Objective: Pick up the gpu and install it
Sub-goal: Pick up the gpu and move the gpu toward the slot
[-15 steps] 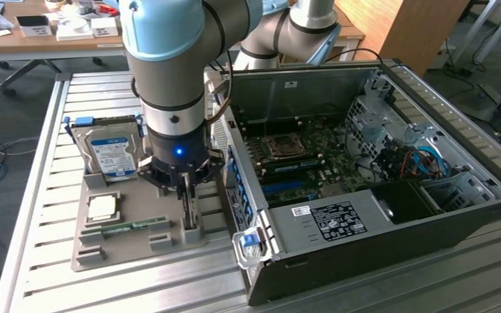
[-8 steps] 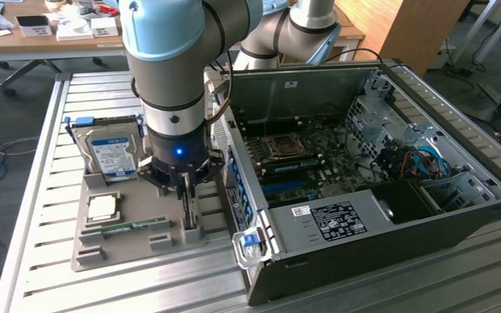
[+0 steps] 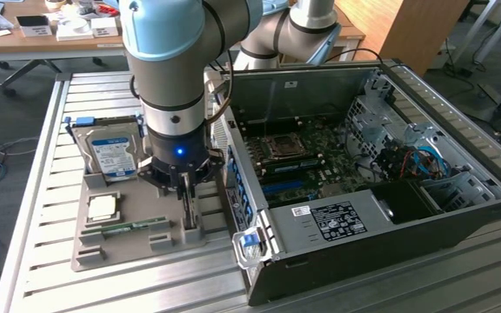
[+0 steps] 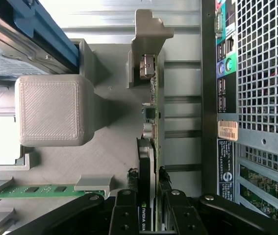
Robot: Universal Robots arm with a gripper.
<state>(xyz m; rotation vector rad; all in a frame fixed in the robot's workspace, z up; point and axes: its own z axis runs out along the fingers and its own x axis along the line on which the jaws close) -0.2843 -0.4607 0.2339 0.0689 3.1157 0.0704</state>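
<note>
From the exterior view: gripper [image 3: 187,190] lowered onto a grey plastic holder tray [image 3: 128,251] on the slatted metal desk [image 3: 42,274], near a boxy metal hard drive with blue-white label [image 3: 111,156] and just beside an open black computer case [image 3: 390,241]. Closer, from the wrist view: black fingers [image 4: 125,210] mostly closed, clamped against both faces of the thin gpu [image 4: 147,156], green board with black cooler, standing on edge in the tray's slot.

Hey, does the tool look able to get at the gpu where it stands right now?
Likely yes: the tool is down on the gpu, upright in the gray holder, jaws pressed to both faces, the card between them.
</note>
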